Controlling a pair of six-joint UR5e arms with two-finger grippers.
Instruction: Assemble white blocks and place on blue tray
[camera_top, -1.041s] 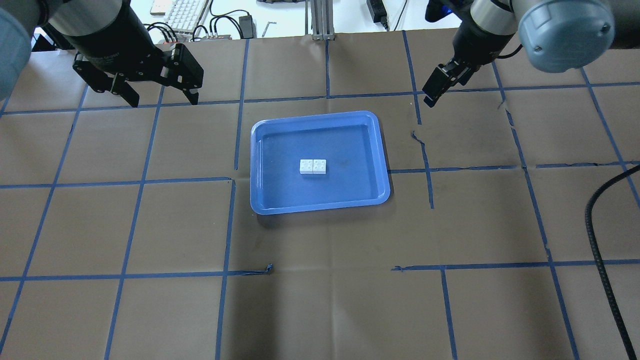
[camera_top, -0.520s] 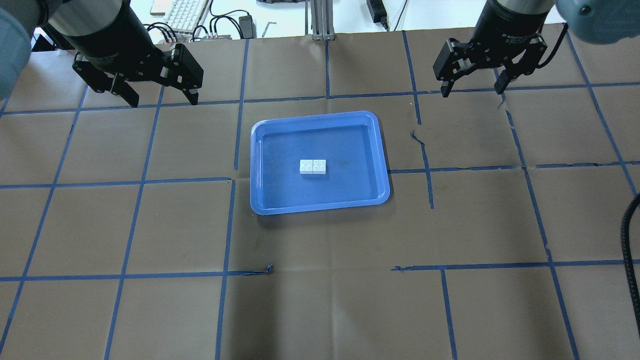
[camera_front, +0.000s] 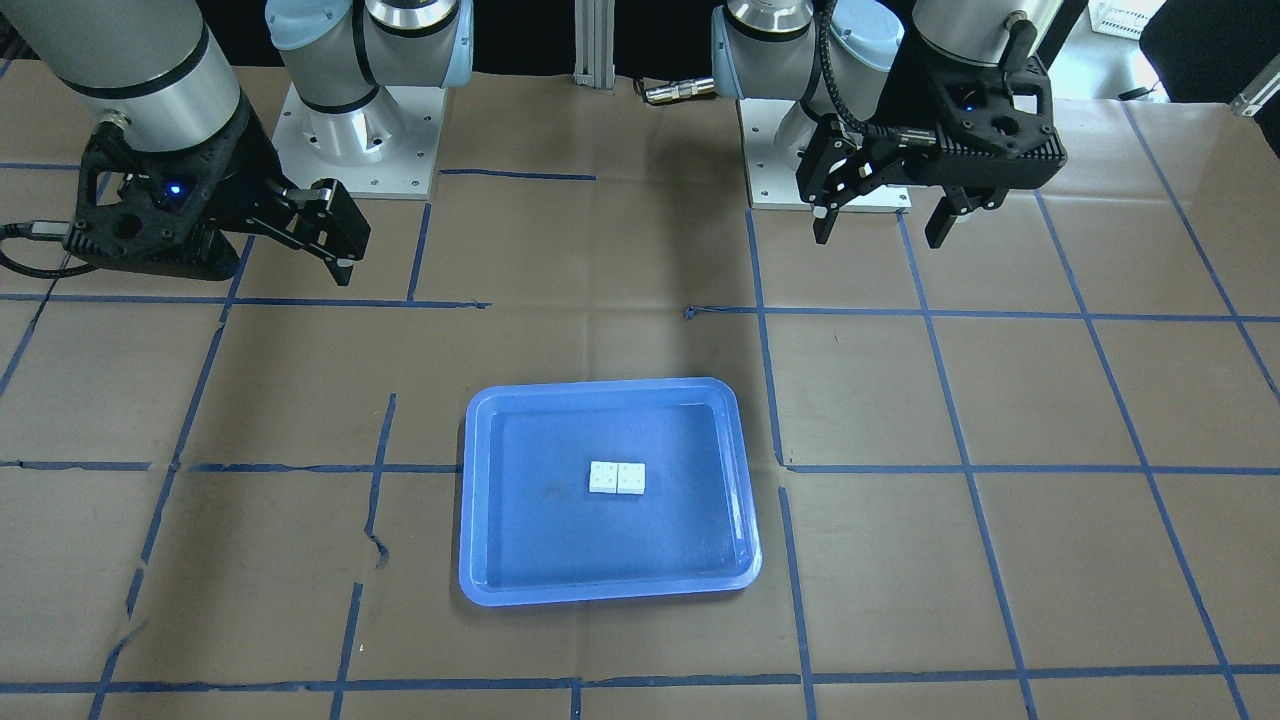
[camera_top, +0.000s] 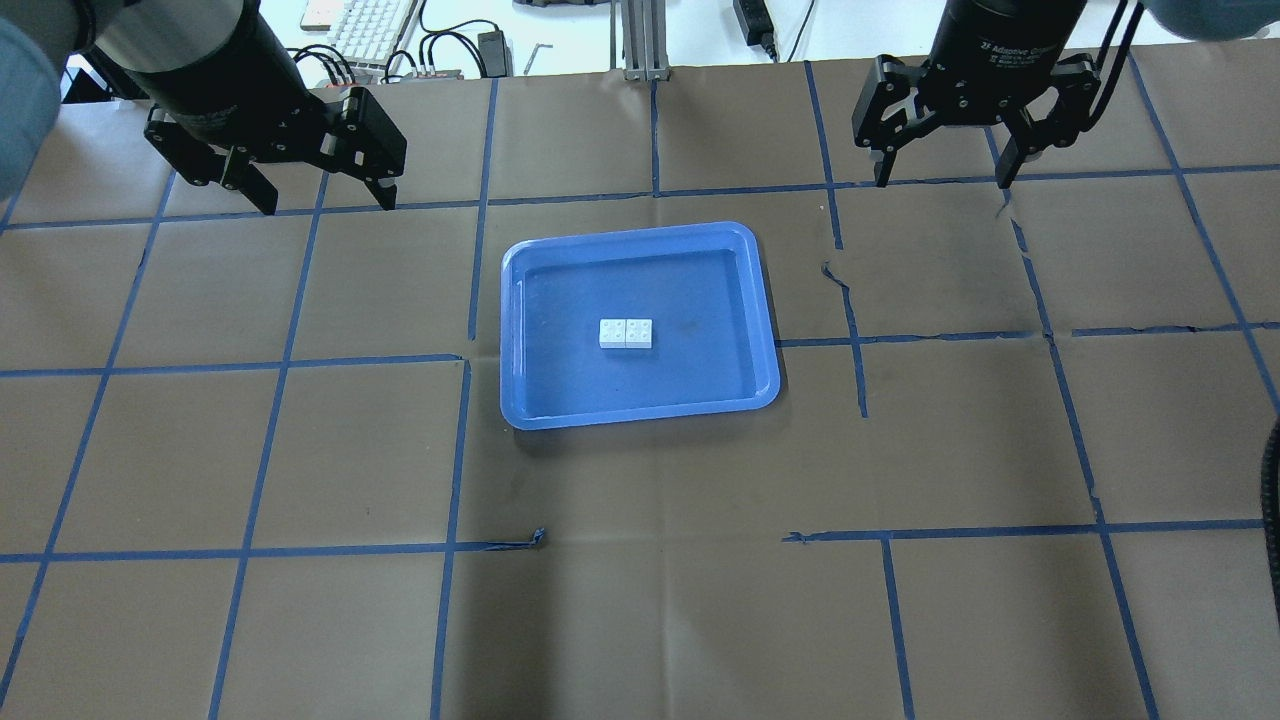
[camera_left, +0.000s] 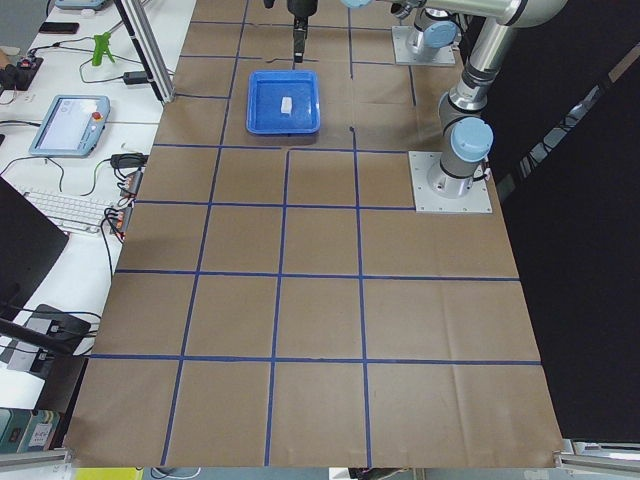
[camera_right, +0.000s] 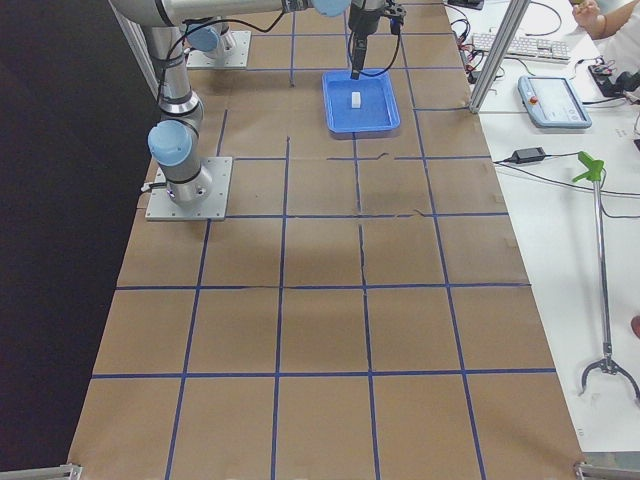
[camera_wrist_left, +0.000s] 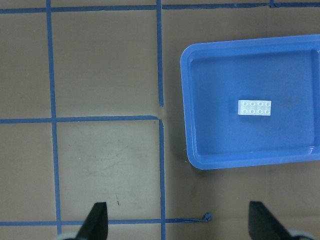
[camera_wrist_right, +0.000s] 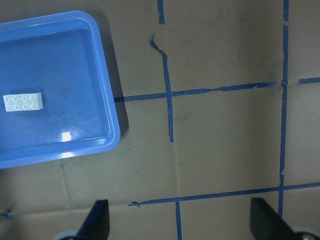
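Blocks first: the two white blocks (camera_top: 626, 333) lie touching side by side, studs up, as one short bar near the middle of the blue tray (camera_top: 640, 232). The tray rests flat on the brown-papered counter (camera_top: 640, 600), which is crossed by blue tape lines.

The left tool (camera_top: 328, 203) hangs above the counter off the tray's left side, its jaws spread wide and gripping nothing. The right tool (camera_top: 942, 180) hangs off the tray's right side, jaws likewise parted and empty. Both are well apart from the tray and the blocks, which lie between them. In the front-facing view, the tools sit closer to the robot's bases than the tray does.

Each wrist camera looks straight down past its fingertips (camera_wrist_left: 97, 222) at bare paper. The tray and blocks lie off to one side of each view, beyond the fingers' span.
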